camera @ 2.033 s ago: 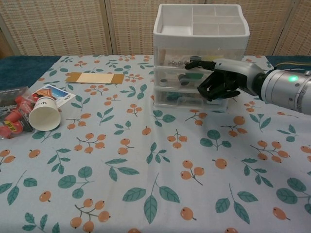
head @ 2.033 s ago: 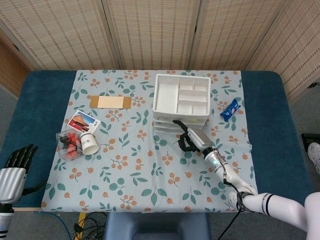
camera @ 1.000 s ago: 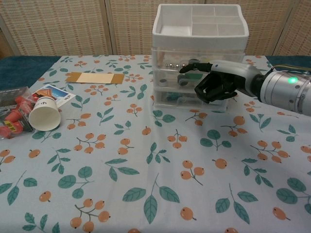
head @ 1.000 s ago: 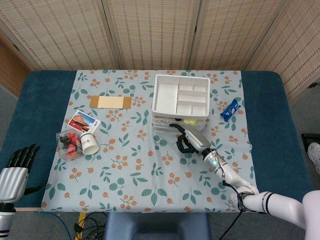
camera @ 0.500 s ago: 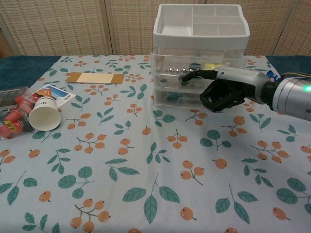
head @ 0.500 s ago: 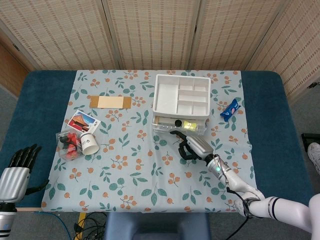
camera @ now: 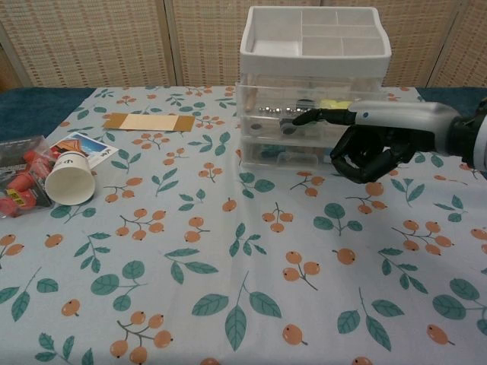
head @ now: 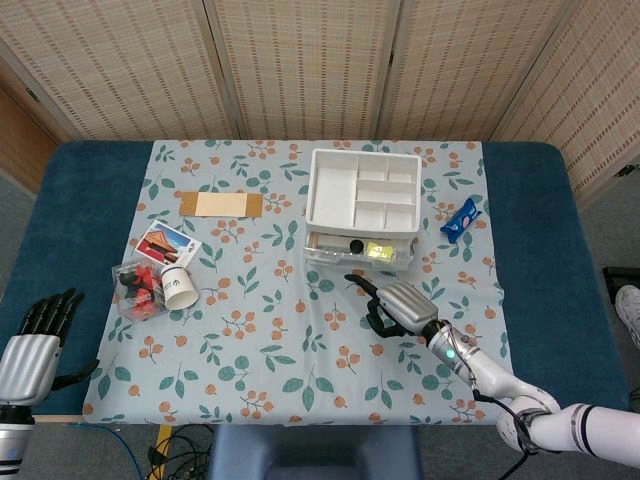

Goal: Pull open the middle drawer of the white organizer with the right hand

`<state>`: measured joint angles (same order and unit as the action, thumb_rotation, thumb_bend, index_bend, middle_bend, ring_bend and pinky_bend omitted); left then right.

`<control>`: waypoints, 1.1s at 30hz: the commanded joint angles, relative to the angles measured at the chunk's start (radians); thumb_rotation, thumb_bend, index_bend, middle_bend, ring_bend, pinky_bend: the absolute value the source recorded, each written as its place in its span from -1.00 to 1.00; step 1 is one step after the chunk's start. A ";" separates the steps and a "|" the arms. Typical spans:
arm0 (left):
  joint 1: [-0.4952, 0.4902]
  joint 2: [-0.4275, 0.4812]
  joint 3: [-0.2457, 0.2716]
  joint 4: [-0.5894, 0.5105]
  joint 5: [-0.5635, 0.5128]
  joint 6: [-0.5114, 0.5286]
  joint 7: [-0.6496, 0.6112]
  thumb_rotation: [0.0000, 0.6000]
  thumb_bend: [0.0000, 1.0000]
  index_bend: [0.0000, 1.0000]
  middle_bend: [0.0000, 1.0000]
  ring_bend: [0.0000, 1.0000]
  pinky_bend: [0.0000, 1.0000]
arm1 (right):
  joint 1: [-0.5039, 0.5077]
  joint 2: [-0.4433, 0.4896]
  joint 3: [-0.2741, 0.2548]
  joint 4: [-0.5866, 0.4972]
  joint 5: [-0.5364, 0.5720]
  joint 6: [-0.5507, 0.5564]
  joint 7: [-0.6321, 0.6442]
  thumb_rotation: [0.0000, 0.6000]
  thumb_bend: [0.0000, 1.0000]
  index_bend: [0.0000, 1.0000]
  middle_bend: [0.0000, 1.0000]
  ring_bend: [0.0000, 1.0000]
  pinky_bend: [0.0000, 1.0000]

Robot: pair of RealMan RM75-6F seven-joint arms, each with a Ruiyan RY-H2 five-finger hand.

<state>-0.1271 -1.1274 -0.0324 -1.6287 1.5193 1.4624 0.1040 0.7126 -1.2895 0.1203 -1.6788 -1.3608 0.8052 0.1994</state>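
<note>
The white organizer (head: 362,190) (camera: 316,46) stands at the back of the flowered cloth. Its top drawer (head: 330,247) (camera: 262,122) sticks out toward me, and small dark and yellow items show inside. In the head view my right hand (head: 395,305) (camera: 377,144) hangs just in front of the drawer, with a small gap to the drawer's front. Its fingers are curled in on nothing, while one finger reaches out toward the drawer. My left hand (head: 30,345) sits off the table's front left corner, fingers spread, holding nothing.
A paper cup (head: 180,288) (camera: 70,177) lies on its side at the left beside a clear box of red items (head: 137,285) (camera: 15,179) and a picture card (head: 167,243). A cardboard strip (head: 221,204) lies further back. A blue packet (head: 461,218) lies right of the organizer.
The top drawer slid out as my right hand pulled on it. The hand then let go and drew back toward the table's front. The left hand stayed put.
</note>
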 commanded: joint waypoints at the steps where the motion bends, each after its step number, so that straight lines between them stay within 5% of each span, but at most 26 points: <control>1: 0.000 -0.002 0.000 0.000 0.001 0.001 -0.001 1.00 -0.67 -0.89 -0.87 -0.87 -0.84 | -0.016 0.062 0.011 -0.077 -0.006 0.052 -0.054 1.00 0.25 -1.00 0.42 0.69 1.00; 17: -0.002 -0.007 0.001 0.003 -0.001 -0.004 0.003 1.00 -0.67 -0.89 -0.88 -0.87 -0.84 | 0.019 0.094 0.062 -0.068 0.176 0.019 -0.165 1.00 0.25 -1.00 0.43 0.69 1.00; 33: -0.009 -0.013 0.000 0.006 -0.002 -0.013 0.005 1.00 -0.67 -0.89 -0.88 -0.87 -0.84 | 0.037 0.093 0.046 -0.060 0.241 -0.011 -0.217 1.00 0.25 -0.93 0.45 0.69 1.00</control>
<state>-0.1359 -1.1408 -0.0325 -1.6231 1.5169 1.4497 0.1087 0.7501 -1.1966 0.1674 -1.7387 -1.1189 0.7938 -0.0179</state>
